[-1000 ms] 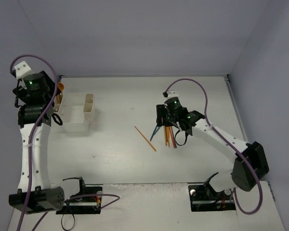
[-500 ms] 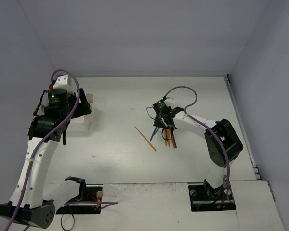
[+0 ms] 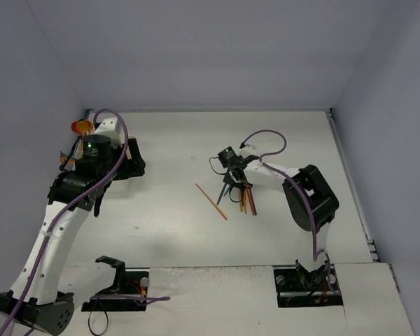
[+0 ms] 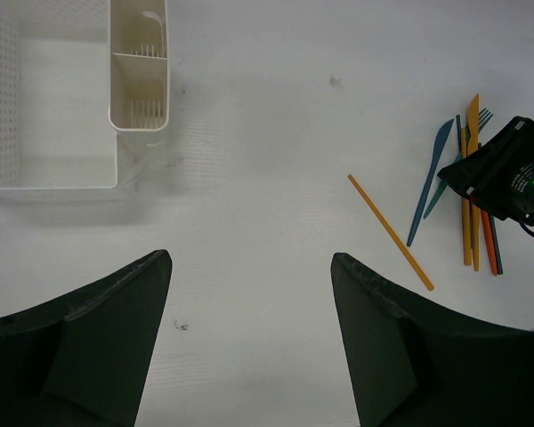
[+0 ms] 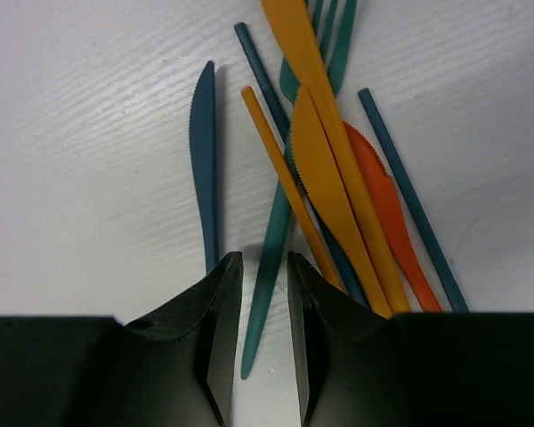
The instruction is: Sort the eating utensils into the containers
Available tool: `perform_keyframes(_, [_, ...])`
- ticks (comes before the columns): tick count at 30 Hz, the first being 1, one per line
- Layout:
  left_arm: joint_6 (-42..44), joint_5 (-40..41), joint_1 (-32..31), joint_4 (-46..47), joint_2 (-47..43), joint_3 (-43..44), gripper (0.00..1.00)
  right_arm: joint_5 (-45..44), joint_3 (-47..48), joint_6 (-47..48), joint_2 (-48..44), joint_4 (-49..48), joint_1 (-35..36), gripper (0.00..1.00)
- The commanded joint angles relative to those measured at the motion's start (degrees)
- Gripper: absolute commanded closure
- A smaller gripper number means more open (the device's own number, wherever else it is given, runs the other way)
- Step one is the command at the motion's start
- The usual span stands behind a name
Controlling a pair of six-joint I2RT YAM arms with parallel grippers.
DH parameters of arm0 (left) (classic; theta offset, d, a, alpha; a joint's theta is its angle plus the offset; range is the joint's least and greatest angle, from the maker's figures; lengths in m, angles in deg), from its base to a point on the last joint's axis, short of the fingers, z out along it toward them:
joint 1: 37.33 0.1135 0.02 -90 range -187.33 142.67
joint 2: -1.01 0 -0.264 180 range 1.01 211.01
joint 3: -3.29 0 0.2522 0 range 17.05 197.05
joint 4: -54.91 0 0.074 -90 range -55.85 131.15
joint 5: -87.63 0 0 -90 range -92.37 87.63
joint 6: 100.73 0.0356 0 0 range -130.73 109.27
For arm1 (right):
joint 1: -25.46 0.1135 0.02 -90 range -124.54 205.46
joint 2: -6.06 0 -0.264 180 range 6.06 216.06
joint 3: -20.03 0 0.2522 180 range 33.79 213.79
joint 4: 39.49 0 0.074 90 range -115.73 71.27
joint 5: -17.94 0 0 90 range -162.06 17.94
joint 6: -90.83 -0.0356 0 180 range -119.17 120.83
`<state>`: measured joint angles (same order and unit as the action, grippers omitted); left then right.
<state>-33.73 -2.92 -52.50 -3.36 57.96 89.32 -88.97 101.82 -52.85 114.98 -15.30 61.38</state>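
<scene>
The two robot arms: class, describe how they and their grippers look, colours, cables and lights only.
Both the left arm and the right arm have white links with black joint housings. A purple cable loops along each, and a small green light glows near each wrist. The left gripper and right gripper have dark, wedge-shaped fingers.

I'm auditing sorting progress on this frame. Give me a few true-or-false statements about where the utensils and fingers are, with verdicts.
The left gripper has its fingers open, holding nothing. True.
The lone orange stick lies in the white container. False: it lies on the table, outside it.
The right gripper straddles a teal handle. True.
The blue knife rests on top of the yellow knife. False: it lies beside it, on the table.
</scene>
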Motion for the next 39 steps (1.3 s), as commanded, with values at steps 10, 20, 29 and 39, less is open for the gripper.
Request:
perform_keyframes(10, [0.1, -0.4, -1.2, 1.8, -0.1, 0.3, 0.31, -4.4, 0.4, -1.2, 2.1, 1.2, -0.6, 1.00])
perform_keyframes(20, [-0.2, -0.5, -1.2, 1.9, 0.4, 1.3, 0.30, -3.0, 9.5, 14.3, -1.0, 0.2, 0.9, 1.00])
perform_keyframes(29, [1.1, -5.4, -1.2, 2.4, 1.1, 4.1, 0.30, 8.7, 11.7, 27.4, -5.6, -4.7, 2.2, 1.00])
perform_keyframes(39, [1.2, -22.1, -1.2, 6.3, 4.3, 8.1, 0.30, 25.3, 8.9, 46.0, -17.4, -9.9, 10.5, 1.00])
